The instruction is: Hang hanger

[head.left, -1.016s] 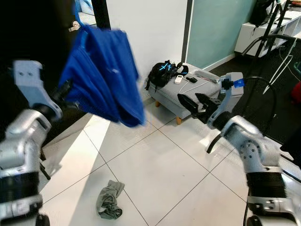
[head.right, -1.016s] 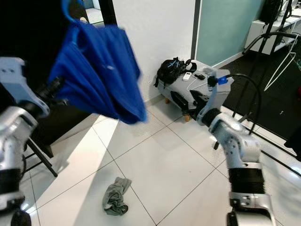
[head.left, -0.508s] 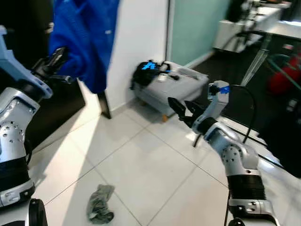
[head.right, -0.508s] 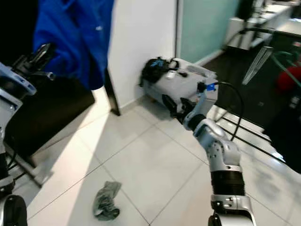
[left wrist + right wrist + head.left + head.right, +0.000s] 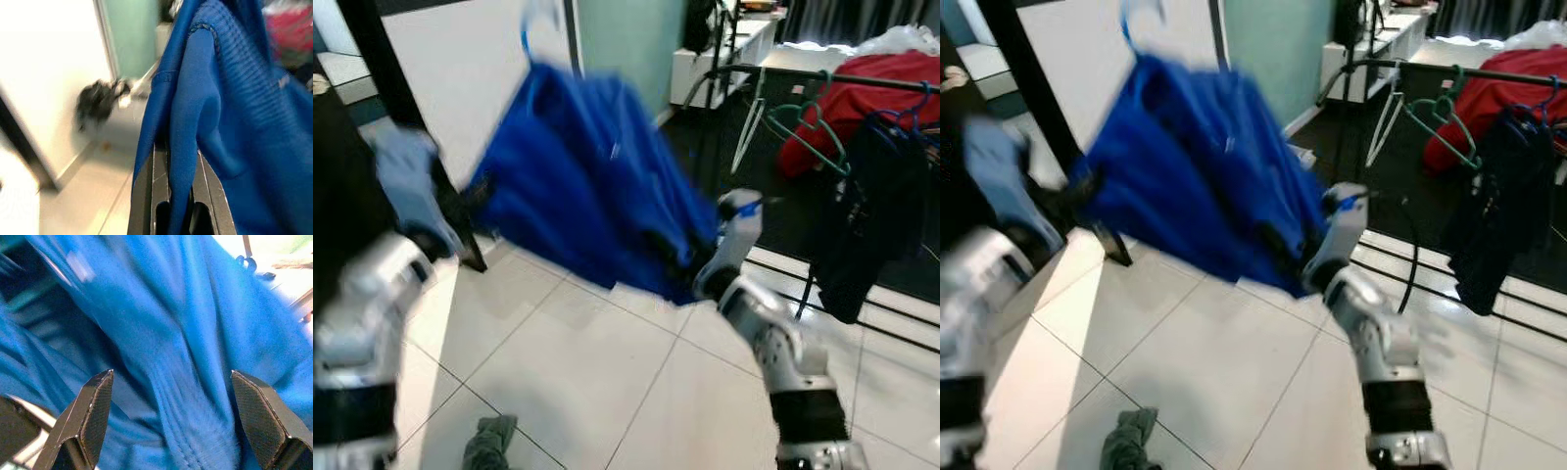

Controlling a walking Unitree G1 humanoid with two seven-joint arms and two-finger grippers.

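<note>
A blue garment (image 5: pixel 597 186) hangs on a blue hanger whose hook (image 5: pixel 1126 24) rises above it, in the middle of the blurred eye views. My left gripper (image 5: pixel 178 152) is shut on a fold of this garment at its left edge, with the left arm (image 5: pixel 372 294) raised beside it. My right gripper (image 5: pixel 171 373) stands open, its two fingers wide apart with the blue cloth close in front of them. In the eye views the right arm (image 5: pixel 764 333) reaches up to the garment's lower right corner, its fingers showing in front of the cloth.
A clothes rack bar (image 5: pixel 822 80) runs across the right in front of a red garment (image 5: pixel 871 98), carrying a green hanger (image 5: pixel 808 122), a white hanger (image 5: pixel 749 127) and a dark garment (image 5: pixel 867 215). A grey cloth (image 5: pixel 487 446) lies on the white tiled floor. A black post (image 5: pixel 401 108) stands at the left.
The camera has swung to the right, bringing the clothes rack into view. The blue garment has swung across to the right, in front of my right gripper.
</note>
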